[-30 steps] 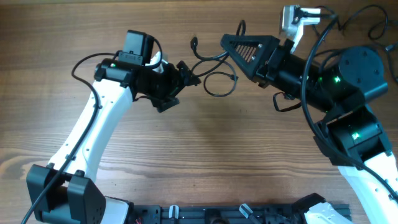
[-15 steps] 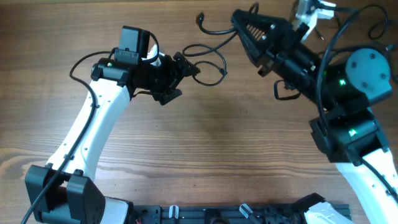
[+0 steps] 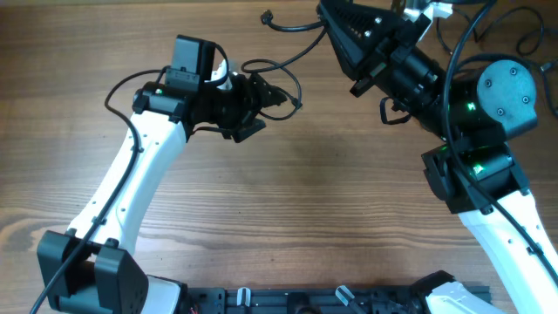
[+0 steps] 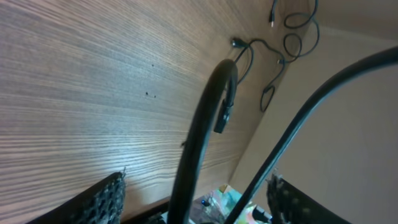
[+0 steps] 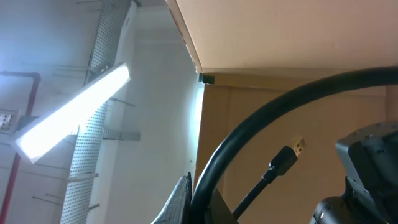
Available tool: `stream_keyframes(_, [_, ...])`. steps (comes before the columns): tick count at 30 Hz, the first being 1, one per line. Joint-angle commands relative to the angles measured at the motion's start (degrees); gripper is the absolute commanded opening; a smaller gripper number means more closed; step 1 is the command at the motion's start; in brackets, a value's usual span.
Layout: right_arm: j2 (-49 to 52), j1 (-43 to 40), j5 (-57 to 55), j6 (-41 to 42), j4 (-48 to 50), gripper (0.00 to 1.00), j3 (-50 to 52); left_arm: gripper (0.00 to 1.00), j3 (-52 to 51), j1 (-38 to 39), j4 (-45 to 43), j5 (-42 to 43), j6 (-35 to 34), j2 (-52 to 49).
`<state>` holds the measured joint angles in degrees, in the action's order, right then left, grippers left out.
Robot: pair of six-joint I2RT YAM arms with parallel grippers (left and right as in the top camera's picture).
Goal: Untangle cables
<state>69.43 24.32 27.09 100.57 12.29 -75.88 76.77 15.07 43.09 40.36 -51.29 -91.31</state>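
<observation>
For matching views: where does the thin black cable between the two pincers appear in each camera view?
Overhead: cable at top centre, slanting up rightward.
Left wrist: cable as a close dark arc, centre.
Right wrist: cable arcing across lower middle.
Shared landmark: wood table, overhead and left wrist.

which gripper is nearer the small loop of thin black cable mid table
Left. The left gripper sits right at the loop of thin black cable, jaws open. The right gripper is well off toward the far side, shut on another stretch of cable.
</observation>
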Motion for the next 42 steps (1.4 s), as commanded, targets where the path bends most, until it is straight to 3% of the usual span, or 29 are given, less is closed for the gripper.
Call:
stream_keyframes(1, [-0.4,0.2,1.5,0.3,0.5,0.04,-0.6,0.49,0.0,0.5,0.0,-2.1,-0.6,-0.4])
stream_keyframes(2, [-0.4,0.2,1.5,-0.1,0.5,0.04,-0.6,0.34,0.0,0.5,0.2,-3.0,-0.6,-0.4])
stream_keyframes(4, [-0.4,0.2,1.9,-0.1,0.5,0.04,-0.6,0.15,0.0,0.5,0.7,-4.9,-0.6,-0.4])
stream_keyframes(7, [-0.4,0.2,1.9,-1.6,0.5,0.04,-0.6,0.04,0.0,0.5,2.4,-10.0,-0.6,-0.4])
stream_keyframes(11, [-0.4,0.1,2.0,-6.1,0.4,0.04,-0.6,0.04,0.0,0.4,4.0,-16.7,-0.2,-0.4])
stream_keyframes(14, [-0.4,-1.4,0.4,-24.3,-9.3,0.04,-0.6,0.04,0.0,0.4,7.9,-29.9,-0.2,-0.4])
stream_keyframes(16, [-0.4,-2.4,-4.0,-33.0,-18.8,0.04,-0.6,0.04,0.0,0.4,9.5,-33.6,-0.2,-0.4])
stream_keyframes(17, [-0.3,-3.1,-12.3,-39.5,-30.6,0.04,-0.6,0.04,0.0,0.4,10.6,-35.8,-0.2,-0.4])
stream_keyframes(19, [-0.2,-3.1,-27.3,-45.0,-45.1,0.04,-0.6,0.04,0.0,0.4,12.3,-40.4,-0.2,-0.4])
stream_keyframes(23, [-0.1,-3.1,-53.8,-46.9,-60.5,0.04,-0.6,0.04,0.0,0.4,15.4,-51.0,-0.2,-0.4])
stream_keyframes(25, [-0.1,-3.1,-57.0,-50.0,-61.7,0.04,-0.6,0.04,0.0,0.4,16.0,-52.4,-0.2,-0.4])
stream_keyframes(28, [0.8,-3.7,-62.4,-61.1,-62.2,0.04,-0.6,0.04,0.0,0.4,17.7,-56.4,-0.2,-0.4])
stream_keyframes(31, [2.4,-7.1,-60.2,-64.6,-63.1,0.04,-0.6,0.04,0.0,0.4,19.0,-60.5,-0.2,-0.4])
stream_keyframes(42, [5.5,-14.3,-56.2,-62.8,-66.4,0.04,-0.5,0.04,0.0,0.4,21.1,-67.7,-0.6,-0.4])
